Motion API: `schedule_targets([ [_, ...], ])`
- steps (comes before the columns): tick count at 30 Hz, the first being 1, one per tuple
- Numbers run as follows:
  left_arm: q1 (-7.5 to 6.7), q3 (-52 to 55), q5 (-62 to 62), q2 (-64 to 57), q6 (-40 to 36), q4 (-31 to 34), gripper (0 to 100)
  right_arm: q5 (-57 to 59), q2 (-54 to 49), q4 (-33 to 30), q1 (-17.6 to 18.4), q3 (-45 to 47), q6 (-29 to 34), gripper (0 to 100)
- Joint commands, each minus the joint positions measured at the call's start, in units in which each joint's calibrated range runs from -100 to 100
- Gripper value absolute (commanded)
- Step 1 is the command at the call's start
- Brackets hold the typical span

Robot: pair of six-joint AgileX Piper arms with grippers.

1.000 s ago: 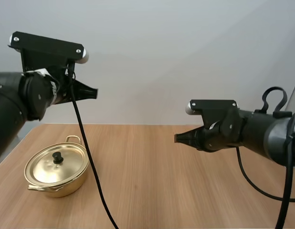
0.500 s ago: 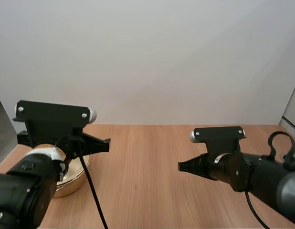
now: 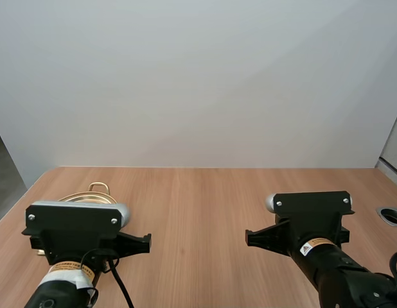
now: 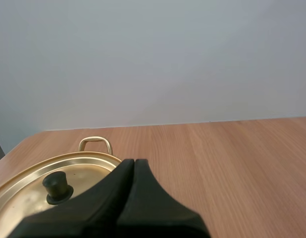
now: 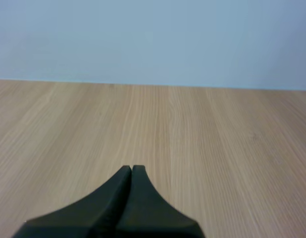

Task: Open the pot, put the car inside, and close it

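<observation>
Left gripper [image 4: 134, 164], fingers pressed together in one black wedge, holds nothing. The round gold metal pot [image 4: 96, 162] sits at its ten o'clock in the high view. The gold lid [image 4: 22, 198] is on, black knob [image 4: 56, 186] up, contents hidden. The pot's loop handle [image 4: 95, 143] points to twelve o'clock. Right gripper [image 5: 131, 169], fingers together too, hangs over bare wooden table [image 5: 217, 139], well apart at the pot's three o'clock.

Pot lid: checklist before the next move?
1. Lid seated on pot: ok.
2. Knob unobstructed: ok.
3. Left end effector open for the knob: not ok, shut.
4. Left end effector lined up on the knob: not ok, its tip sits off to one side.
5. Right end effector carrying the car: not ok, shut on nothing over bare table.
6. Car position known: cannot tell.
</observation>
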Motion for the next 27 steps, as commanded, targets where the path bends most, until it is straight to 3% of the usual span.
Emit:
schedule_targets([
  [1,0.01,0.1,5.3,0.0,-0.1,-0.2,0,1.6,-3.3,0.1,-0.2,0.0,0.0,0],
  [10,0.01,0.1,5.6,0.0,-0.1,-0.5,0,23.1,-12.9,0.1,-3.4,0.0,0.1,0],
  [20,0.01,0.1,6.2,0.0,-0.1,0.9,0,29.5,-24.6,0.6,-5.2,0.4,0.2,0],
  [24,0.22,0.1,5.8,0.0,5.8,-4.5,0,30.1,-24.6,1.3,-5.1,0.4,0.3,0],
  [27,1.49,0.1,5.6,0.0,10.5,-9.5,0,30.3,-24.6,1.7,-5.1,0.4,0.3,0],
])
